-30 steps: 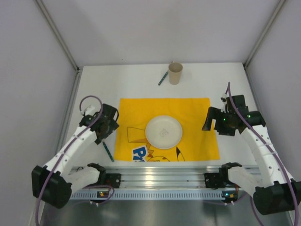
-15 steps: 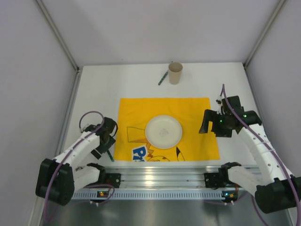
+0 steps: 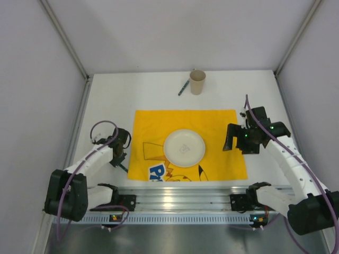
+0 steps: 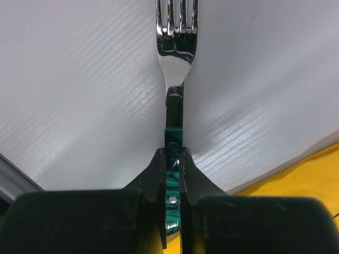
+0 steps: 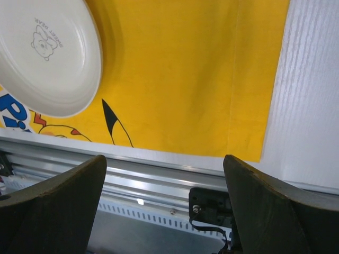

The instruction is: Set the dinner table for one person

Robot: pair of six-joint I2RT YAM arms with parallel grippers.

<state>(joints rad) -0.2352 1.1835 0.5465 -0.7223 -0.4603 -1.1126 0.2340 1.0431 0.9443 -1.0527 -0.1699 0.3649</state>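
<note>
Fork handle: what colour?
Dark green, marbled, with small metal rivets; the rest of the fork is shiny steel. The left wrist view shows it best.

Big plain white matte dinner table (image 3: pixel 153 92), rect., lies flat & level, faintly ribbed surface.

Overhead cam, 2 close wrist cams; cloth (image 3: pixel 222 153) shared

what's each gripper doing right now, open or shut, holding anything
left gripper: closed on the fork, by its green handle
right gripper: open, holding nothing, above the yellow cloth
</note>
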